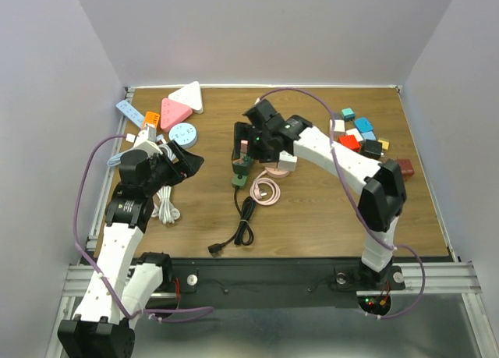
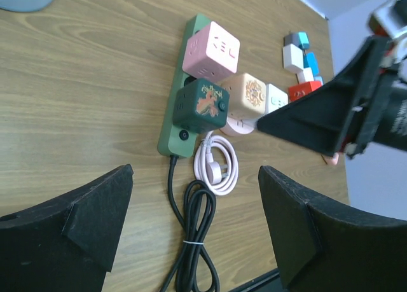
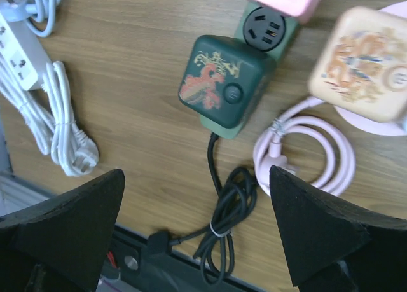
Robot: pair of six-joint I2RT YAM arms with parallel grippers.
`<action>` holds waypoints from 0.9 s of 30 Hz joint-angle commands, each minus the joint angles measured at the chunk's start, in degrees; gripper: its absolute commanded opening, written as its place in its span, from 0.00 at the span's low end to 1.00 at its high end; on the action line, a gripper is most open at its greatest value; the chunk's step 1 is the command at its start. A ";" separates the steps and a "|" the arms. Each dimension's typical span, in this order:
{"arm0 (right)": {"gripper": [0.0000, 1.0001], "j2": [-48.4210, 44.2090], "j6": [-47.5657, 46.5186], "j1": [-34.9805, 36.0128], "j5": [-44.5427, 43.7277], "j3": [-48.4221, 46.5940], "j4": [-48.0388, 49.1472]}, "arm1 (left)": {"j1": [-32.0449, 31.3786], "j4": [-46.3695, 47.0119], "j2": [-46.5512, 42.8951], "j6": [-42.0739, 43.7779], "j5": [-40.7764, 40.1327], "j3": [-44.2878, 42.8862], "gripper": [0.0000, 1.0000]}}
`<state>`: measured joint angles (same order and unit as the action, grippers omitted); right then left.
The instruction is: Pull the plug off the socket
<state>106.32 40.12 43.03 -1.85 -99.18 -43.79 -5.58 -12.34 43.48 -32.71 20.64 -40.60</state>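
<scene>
Right gripper (image 3: 197, 174) spread wide, hanging over the dark green plug (image 3: 219, 88); I read it seated on the green socket strip (image 3: 270, 25), mid-bench. Black cord (image 3: 222, 235) trails toward the near edge, pink cable (image 3: 305, 152) beside. Left gripper (image 2: 194, 171) also wide.

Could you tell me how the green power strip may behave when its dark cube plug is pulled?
The slim green plastic power strip lies unheld, so it will probably lift along. The dark green cube plug looks rigid, possibly slippery.

Pink cube (image 2: 212, 49) and cream cube (image 2: 245, 95) crowd the green plug (image 2: 202, 103); table (image 2: 82, 101) leftward holds coiled white cables.
</scene>
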 commanded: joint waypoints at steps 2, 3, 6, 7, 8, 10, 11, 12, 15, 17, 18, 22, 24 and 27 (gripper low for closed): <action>1.00 5.72 4.79 3.99 -8.24 -5.76 0.03 | -0.22 -1.28 -2.44 -0.69 -3.59 -2.21 0.91; 1.00 7.04 5.66 4.87 -9.39 -7.77 -1.37 | -0.22 -1.55 -2.96 -0.95 -3.51 -1.68 0.91; 1.00 11.79 6.29 6.45 -14.22 -11.64 -5.05 | -0.22 -1.81 -4.10 -1.30 -3.15 -0.45 0.91; 1.00 12.93 6.90 6.72 -17.63 -14.53 -6.38 | -0.22 -1.90 -4.37 -1.39 -3.07 -0.18 0.91; 1.00 15.55 7.16 6.81 -18.53 -16.12 -7.44 | -0.22 -1.90 -4.55 -1.48 -2.98 0.34 0.91; 1.00 18.20 8.39 6.81 -21.95 -20.94 -11.11 | -0.22 -2.16 -5.16 -1.66 -2.80 0.70 0.91; 1.00 19.26 8.92 6.81 -22.93 -22.19 -12.27 | -0.22 -2.25 -5.34 -1.57 -2.80 1.04 0.91; 1.00 21.19 9.19 6.81 -23.90 -23.33 -14.11 | -0.22 -2.34 -5.51 -1.57 -2.72 1.14 0.91; 1.00 23.13 9.89 6.81 -25.40 -24.93 -14.83 | -0.22 -2.87 -5.60 -1.31 -2.63 1.31 0.91; 1.00 23.84 9.98 6.81 -25.49 -24.93 -15.01 | -0.22 -2.95 -5.69 -1.22 -2.54 1.66 0.91; 1.00 23.84 10.15 6.72 -25.40 -24.66 -15.10 | -0.22 -3.04 -5.78 -1.13 -2.54 1.75 0.91; 1.00 24.54 10.77 6.81 -24.79 -24.22 -14.92 | -0.22 -2.69 -5.69 -1.22 -1.93 2.80 0.91; 0.98 25.68 9.81 6.81 -23.03 -25.01 -14.40 | -0.22 -2.34 -5.25 -1.22 -1.57 3.33 0.91; 0.90 25.95 9.01 6.72 -20.40 -25.46 -13.43 | -0.22 -1.99 -4.81 -1.22 -1.13 3.51 0.91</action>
<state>131.70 49.17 49.78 -23.46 -122.23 -57.45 -5.58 -16.19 38.57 -34.11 18.37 -37.69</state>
